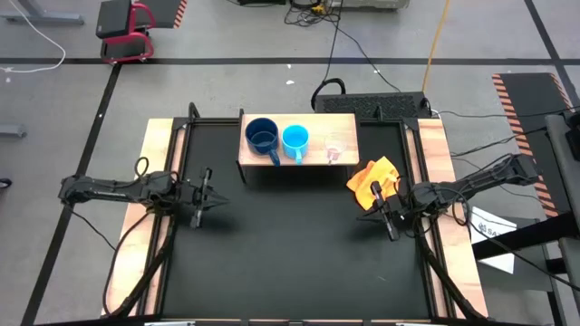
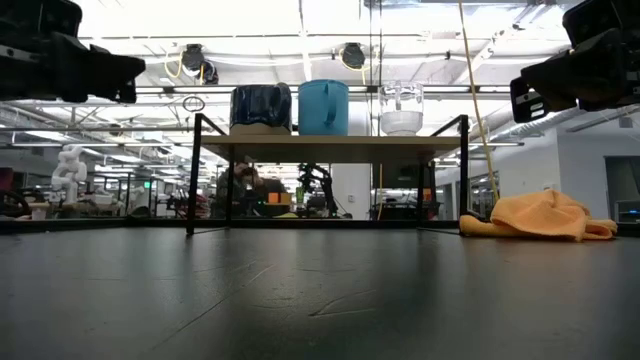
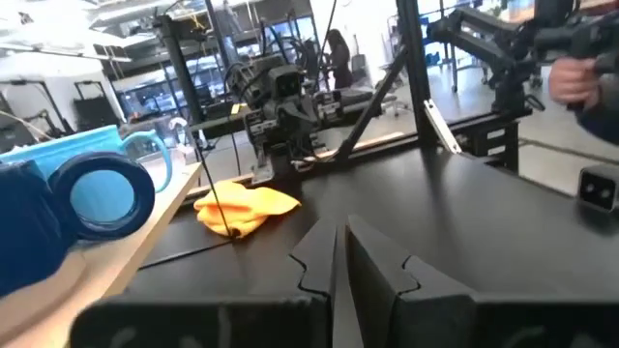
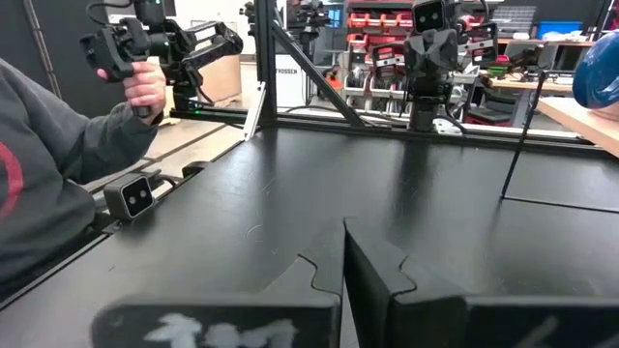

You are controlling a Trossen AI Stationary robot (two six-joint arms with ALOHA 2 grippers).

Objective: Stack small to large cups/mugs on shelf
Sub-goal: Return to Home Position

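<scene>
Matte black table (image 1: pixel 290 263) — wood-topped shelf (image 1: pixel 317 122) carries three rounded mugs (image 1: pixel 295 139); left pincer (image 1: pixel 210 194), right pincer (image 1: pixel 379 210) clenched empty.

My left gripper (image 1: pixel 210 196) and right gripper (image 1: pixel 372 208) are black, like both my arms. Under them the table (image 1: pixel 290 258) is matte black, flanked by pale wooden side planks (image 1: pixel 156 154). The shelf (image 1: pixel 347 123) has a light natural-wood top and dark sides. On it I see a dark navy-blue mug (image 1: pixel 261 136), a light sky-blue mug (image 1: pixel 295 139) and a clear glass cup (image 1: pixel 335 148), see-through with a faint pinkish tint. The cloth (image 1: pixel 375 179) is orange-yellow. The floor (image 1: pixel 54 118) is grey, crossed by black lines, with an orange-and-black striped strip (image 1: pixel 518 95). A stool (image 1: pixel 136 32) has a red frame, and a cable (image 1: pixel 441 36) is yellow. A person's sleeve (image 4: pixel 48 184) is grey with a red mark.
</scene>
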